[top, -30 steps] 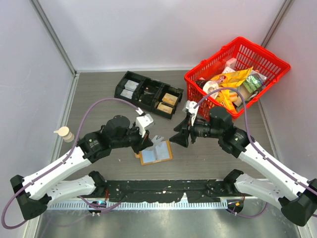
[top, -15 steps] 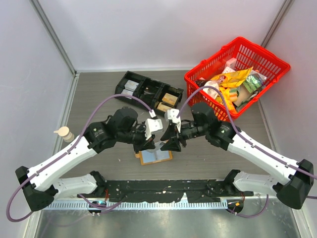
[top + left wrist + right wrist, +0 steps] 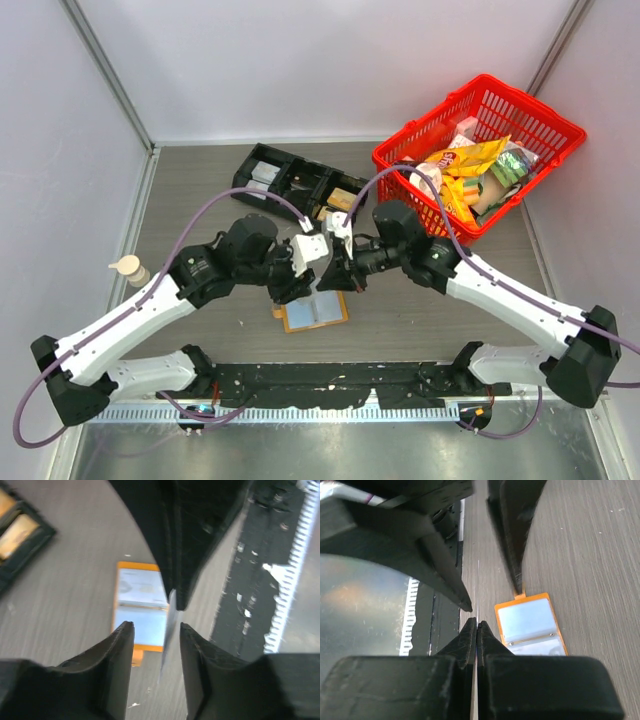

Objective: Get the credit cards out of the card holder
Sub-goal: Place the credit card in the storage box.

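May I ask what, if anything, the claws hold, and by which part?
The right claw pinches a thin card, seen edge-on, by one end; the left claw stands open around it, gripping nothing.

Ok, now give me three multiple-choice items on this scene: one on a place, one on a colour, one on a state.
1. Where does the card holder lie?
A in the red basket; B on the table; C in the black tray.
2. What colour is its rim?
A green; B orange; C black.
3. How does it lie?
A folded shut; B standing on edge; C open flat.
Right letters: B, it rests on the grey tabletop; B, an orange border frames the pale panels; C, both panels face up.
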### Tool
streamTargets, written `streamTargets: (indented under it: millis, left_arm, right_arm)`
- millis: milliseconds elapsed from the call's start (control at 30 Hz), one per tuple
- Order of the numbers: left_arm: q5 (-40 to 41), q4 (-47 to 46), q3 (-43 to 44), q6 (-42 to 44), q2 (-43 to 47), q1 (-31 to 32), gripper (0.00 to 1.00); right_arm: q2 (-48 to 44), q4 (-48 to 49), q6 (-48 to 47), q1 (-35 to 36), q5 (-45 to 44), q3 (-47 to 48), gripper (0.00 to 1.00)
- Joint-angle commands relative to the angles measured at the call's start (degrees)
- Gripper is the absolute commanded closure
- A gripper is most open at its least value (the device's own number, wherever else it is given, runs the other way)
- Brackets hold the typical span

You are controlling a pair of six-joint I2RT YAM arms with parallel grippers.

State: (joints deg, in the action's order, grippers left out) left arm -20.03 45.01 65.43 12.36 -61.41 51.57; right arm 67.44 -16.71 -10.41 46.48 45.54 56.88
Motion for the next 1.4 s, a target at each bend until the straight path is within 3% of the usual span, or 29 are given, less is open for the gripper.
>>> streamTargets:
  millis: [0,167,267,367,400,667,933,1367]
  left_arm:
    - [14.82,-9.92,-1.61,-3.73,4.18,-3.91,0.46]
    - [24.92,-25.65,-8.46,-14.18,10.94,-18.15,0.1]
    - [34.85,-31.12,-11.89,-18.5,14.2,-22.56,0.0]
    - [46.28,-33.67,-14.79,-19.74,17.28,-23.36,0.0]
    - [54.49,-36.03,-17.68,-19.13,20.16,-23.36,0.0]
    - [63.79,-46.32,-25.17,-14.65,29.5,-23.45,0.0]
    - [64.24,-47.21,-25.88,-14.47,30.47,-23.45,0.0]
    - [64.15,-47.65,-26.41,-14.12,30.38,-23.71,0.0]
  right_arm:
    - [3.74,5.36,7.14,-1.47,-5.54,4.55,0.99]
    - [10.6,13.35,19.62,-6.21,-15.01,7.18,0.99]
    - [15.86,16.36,26.82,-8.07,-19.25,9.38,0.99]
    - [20.88,19.08,29.4,-8.33,-23.81,14.81,0.99]
    - [28.55,19.52,33.49,-8.33,-27.75,20.84,0.99]
    - [46.96,24.8,46.17,-8.25,-39.38,37.93,0.99]
    - [62.45,26.55,49.79,-7.72,-42.29,54.36,0.99]
    - [75.9,40.35,50.94,-5.87,-45.36,60.8,0.99]
